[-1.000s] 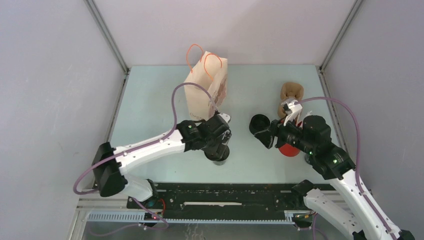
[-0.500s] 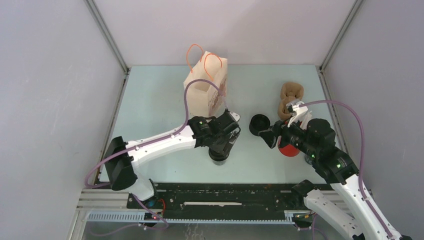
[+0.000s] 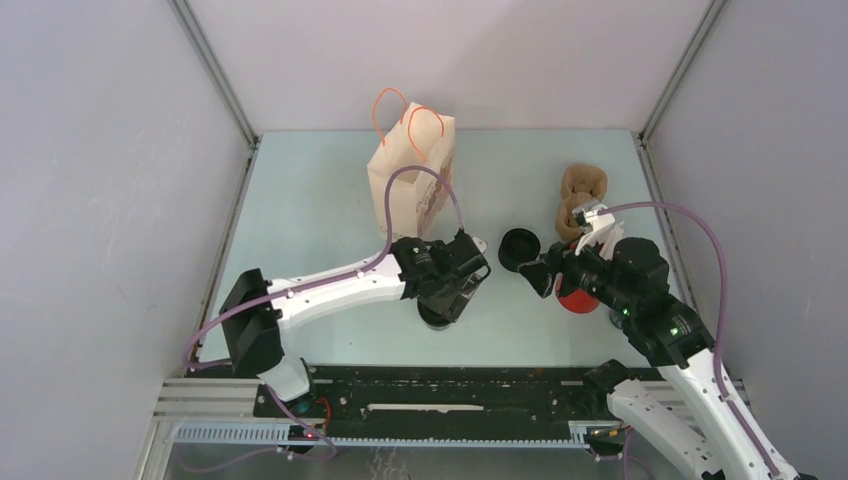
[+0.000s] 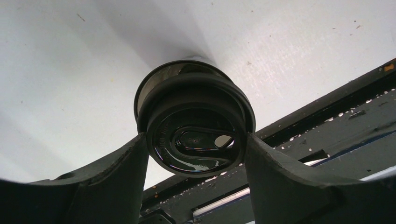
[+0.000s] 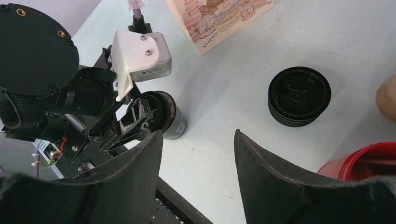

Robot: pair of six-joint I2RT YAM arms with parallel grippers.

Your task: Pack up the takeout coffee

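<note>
The left arm (image 3: pixel 330 290) reaches from its base at the near left corner across the counter (image 3: pixel 300 220), its forearm running rightward and its wrist bent down. The left pincer (image 3: pixel 440 303) points downward and pinches the takeout coffee (image 4: pixel 196 144), one finger pressed on each side of its black lid. The cup sits near the front edge, in front of the paper bag (image 3: pixel 412 185) and apart from it. From above, the wrist covers most of the cup. Its base may be resting on the counter, but no view shows this clearly.

A stack of black lids (image 3: pixel 518 247) lies to the right, alone between the two pincers. The right pincer (image 3: pixel 535 277) hovers just beside it, aimed leftward, its fingers spread with nothing between them. The right arm (image 3: pixel 680 350) rises from the near right corner, elbow bent, and hides most of the red cup (image 3: pixel 575 298). In the right wrist view the frame corner cuts that cup off. The brown carrier (image 3: pixel 583 190) lies behind it.
</note>
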